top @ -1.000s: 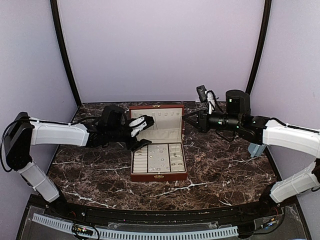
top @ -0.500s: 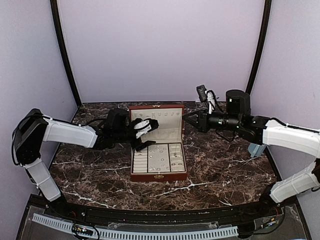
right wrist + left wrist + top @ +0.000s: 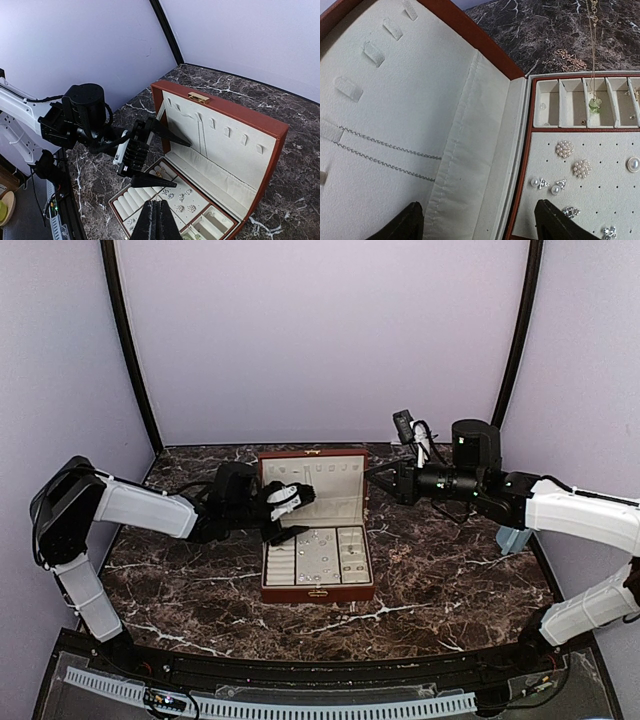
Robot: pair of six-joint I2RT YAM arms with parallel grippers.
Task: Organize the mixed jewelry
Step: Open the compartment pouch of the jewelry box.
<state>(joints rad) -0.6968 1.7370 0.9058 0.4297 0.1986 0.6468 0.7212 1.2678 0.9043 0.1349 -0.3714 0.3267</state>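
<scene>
Pale lilac walls (image 3: pixel 320 330) close in a dark marble table (image 3: pixel 450 580); that is my whole workspace. My left gripper (image 3: pixel 480 222) has its jaws wide apart with nothing between them. It hangs over the hinge line of the reddish-brown box (image 3: pixel 318 592), with one finger in front of the cream lining of the raised lid (image 3: pixel 395 100) and the other above the dotted pad (image 3: pixel 600 195) in the base.

The mixed jewelry (image 3: pixel 581 168) lies mostly on that pad: pearl clusters, small pearl studs and sparkly silvery pieces, each apart from its neighbours. Just beyond the pad runs a row of small compartments (image 3: pixel 572 107). A thin gold chain (image 3: pixel 592 50) comes in over the box wall and ends in a green bead at one of them. A second gold chain (image 3: pixel 565 57) lies heaped on the marble outside the box. A silver chain (image 3: pixel 385 152) runs in two strands across the lid lining.

From the right wrist I see ring rolls (image 3: pixel 131 200) at the left end of the base. My right gripper (image 3: pixel 159 220) is pinched together on the thin gold chain with the green bead, held in the air right of the box and pointing at it.
</scene>
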